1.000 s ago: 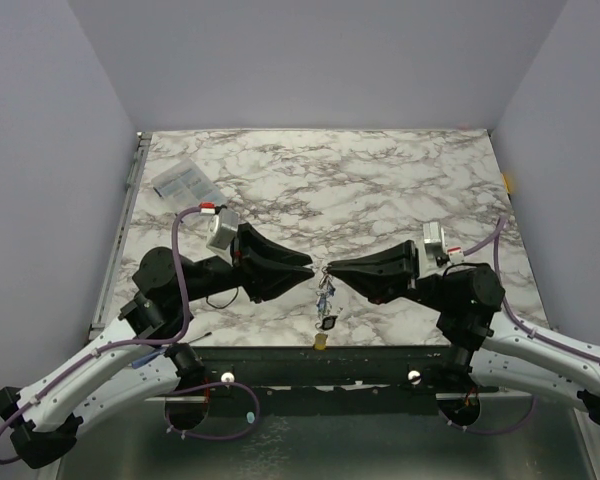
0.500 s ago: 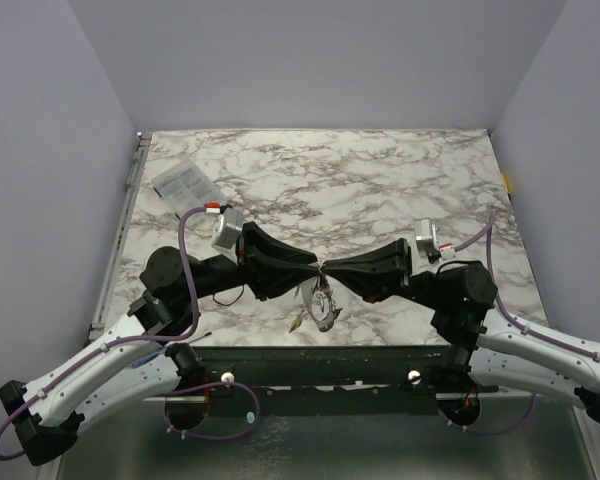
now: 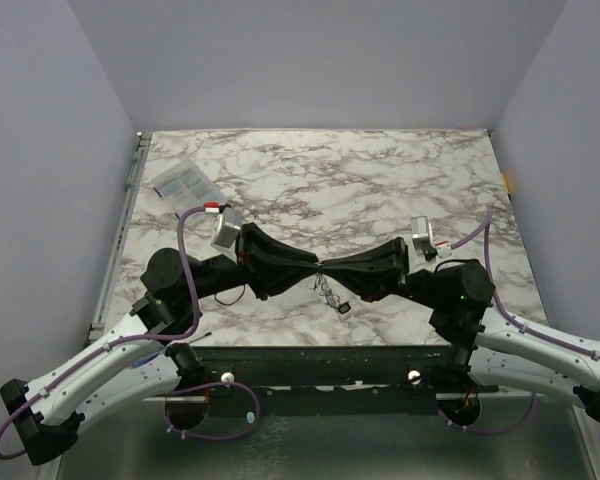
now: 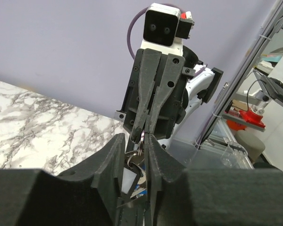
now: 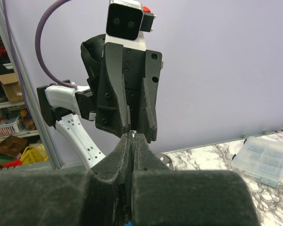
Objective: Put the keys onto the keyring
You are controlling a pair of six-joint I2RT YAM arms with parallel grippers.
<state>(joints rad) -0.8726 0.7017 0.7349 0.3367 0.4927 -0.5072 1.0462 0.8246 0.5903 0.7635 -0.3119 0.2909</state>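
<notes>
My left gripper and right gripper meet tip to tip above the near middle of the marble table. Only the right one is shut on the thin metal keyring. The bunch of small keys hangs just under the tips, with a dark tag at its lower end. In the left wrist view the keys and a white tag sit in the narrow gap between my left fingers. In the right wrist view my right gripper is pressed flat on a sliver of the ring.
A clear plastic parts box lies at the far left of the table and also shows in the right wrist view. The table's front edge runs just below the hanging keys. Purple cables loop over both wrists.
The hanging bunch swung to the right and has now drawn up shorter under the tips. A yellowish piece that hung at the front edge no longer shows. The right gripper shifted slightly left, the left one slightly right.
</notes>
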